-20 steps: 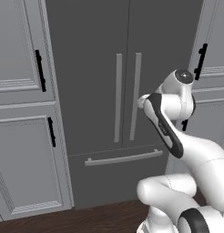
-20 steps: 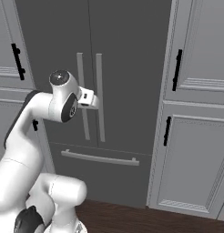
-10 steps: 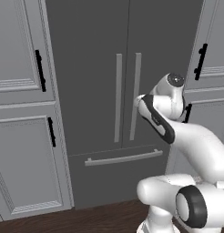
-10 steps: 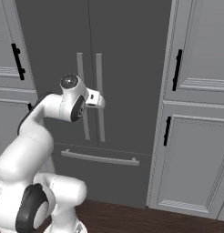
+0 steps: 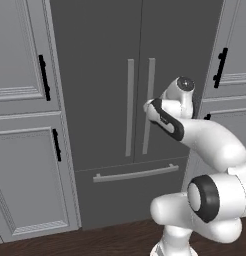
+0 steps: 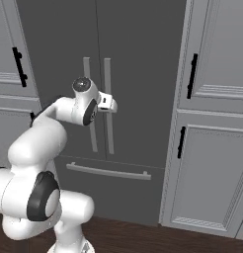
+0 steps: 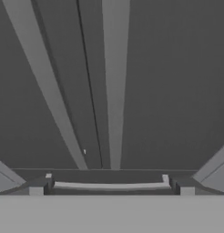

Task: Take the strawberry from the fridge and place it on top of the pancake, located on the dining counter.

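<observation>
Dark grey fridge (image 5: 105, 75); lighter grey cabinets (image 5: 25, 165), black handles (image 5: 43, 77).

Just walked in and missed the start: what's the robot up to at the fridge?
The arm is reaching toward the closed fridge, its open gripper facing the two long door handles at the centre seam. Nothing is gripped yet. Both doors and the bottom drawer are shut, so the strawberry inside can't be seen.

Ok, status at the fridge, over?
Gripper open, empty, facing the door handles. Fridge shut, strawberry not reached yet. Nothing between hand and handles.
</observation>
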Controlling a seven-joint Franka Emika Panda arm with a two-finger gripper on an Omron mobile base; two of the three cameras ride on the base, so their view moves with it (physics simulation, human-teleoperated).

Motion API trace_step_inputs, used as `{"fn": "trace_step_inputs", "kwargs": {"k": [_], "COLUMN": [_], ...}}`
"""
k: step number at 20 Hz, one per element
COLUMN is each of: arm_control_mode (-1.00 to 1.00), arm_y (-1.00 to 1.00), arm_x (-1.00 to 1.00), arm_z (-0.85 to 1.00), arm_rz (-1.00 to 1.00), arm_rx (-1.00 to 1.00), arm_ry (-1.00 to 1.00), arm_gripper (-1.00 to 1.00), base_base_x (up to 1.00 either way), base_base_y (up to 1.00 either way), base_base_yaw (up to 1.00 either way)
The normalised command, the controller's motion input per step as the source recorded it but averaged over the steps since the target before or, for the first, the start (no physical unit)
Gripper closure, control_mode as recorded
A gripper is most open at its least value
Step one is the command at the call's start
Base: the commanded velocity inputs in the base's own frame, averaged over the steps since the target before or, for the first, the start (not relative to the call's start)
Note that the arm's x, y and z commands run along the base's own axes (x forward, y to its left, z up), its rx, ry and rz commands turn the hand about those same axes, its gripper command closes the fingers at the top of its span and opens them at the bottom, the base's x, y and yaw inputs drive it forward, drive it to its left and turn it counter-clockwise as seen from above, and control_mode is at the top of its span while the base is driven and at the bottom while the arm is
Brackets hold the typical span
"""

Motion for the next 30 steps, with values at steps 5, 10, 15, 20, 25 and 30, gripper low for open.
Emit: {"fn": "trace_step_inputs", "kwargs": {"k": [5,10,15,20,25,30], "arm_control_mode": [-1.0,-1.0,-1.0,-1.0,-1.0,-1.0], "arm_y": [0.0,-0.01,-0.11,-0.03,0.0,0.0], "arm_x": [0.38,0.4,0.31,0.39,0.4,0.41], "arm_z": [-0.18,-0.16,-0.12,-0.15,-0.14,-0.23], "arm_rz": [0.0,0.0,0.0,0.0,0.0,0.0], "arm_rx": [0.0,0.0,0.0,0.0,0.0,0.0], "arm_ry": [0.0,0.0,0.0,0.0,0.0,0.0], "arm_gripper": [-1.0,-1.0,-1.0,-1.0,-1.0,-1.0], "base_base_x": [0.0,0.0,0.0,0.0,0.0,0.0], "base_base_y": [0.0,0.0,0.0,0.0,0.0,0.0], "base_base_yaw": [0.0,0.0,0.0,0.0,0.0,0.0]}}
